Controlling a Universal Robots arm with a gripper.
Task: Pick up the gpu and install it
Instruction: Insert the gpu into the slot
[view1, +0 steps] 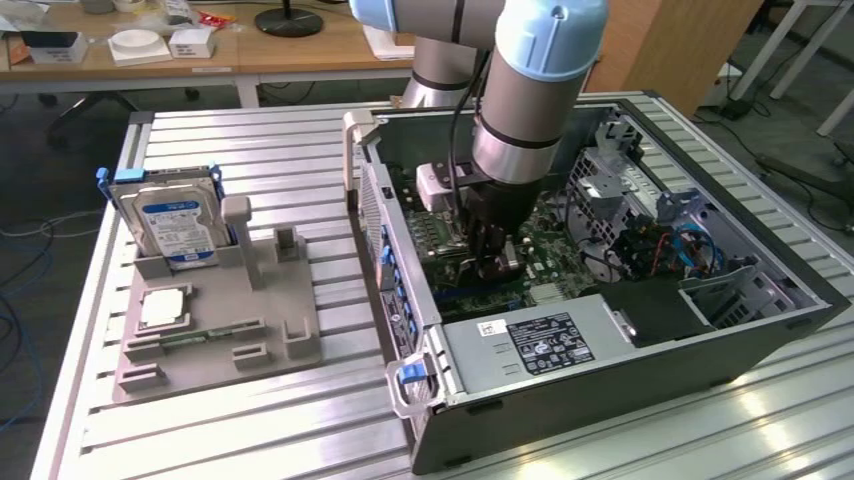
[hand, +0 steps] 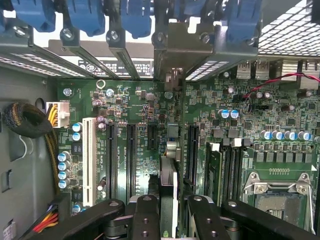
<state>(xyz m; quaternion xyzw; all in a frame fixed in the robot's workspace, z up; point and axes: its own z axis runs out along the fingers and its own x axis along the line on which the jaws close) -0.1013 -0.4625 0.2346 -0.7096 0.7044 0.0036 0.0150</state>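
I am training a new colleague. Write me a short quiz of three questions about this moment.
1. True or false: the hard drive stands in the grey fixture, outside the computer case.
2. What is held between the fingers? A) a memory stick B) the gpu C) a cable
3. Fill in: the gripper is inside the case, above the green ____.
Key: 1 true; 2 B; 3 motherboard.
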